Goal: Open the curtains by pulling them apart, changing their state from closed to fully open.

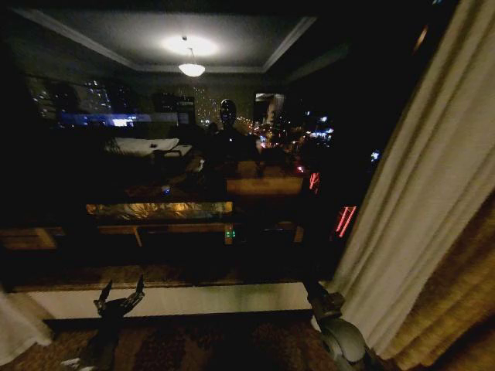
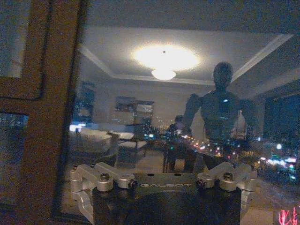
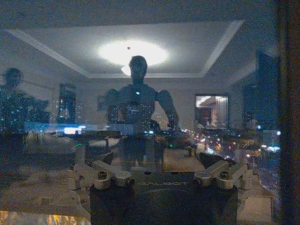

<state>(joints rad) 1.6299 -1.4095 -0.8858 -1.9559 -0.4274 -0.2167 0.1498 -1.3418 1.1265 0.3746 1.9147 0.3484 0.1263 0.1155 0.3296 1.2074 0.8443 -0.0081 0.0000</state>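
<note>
- The curtains are drawn well aside: the sheer cream panel hangs bunched at my right, slanting from the top right corner down to the floor, with the thick golden-brown drape just beside it on its right. A small bit of pale fabric shows at my far left, low down; I take it for the other panel.
- Between them the dark window is bare, reflecting the ceiling lamp and my own body.
- My left gripper sits low on the left in front of the white sill, fingers spread apart and holding nothing; no cloth lies between them.
- My right gripper is low on the right, close to the foot of the sheer panel. From my head I cannot tell whether it grips; in its wrist view the finger mounts stand apart with nothing but glass ahead, so I judge it released.
- I judge the pull nearly or wholly done: the glass looks clear across the middle.
- To finish well, I would check each panel for slack creeping back toward the centre, take any loose edge low and gently, since sheer weave snags, and draw it straight outward along the sill, not down.
- Keep the fingers off the heavy drape.
</note>
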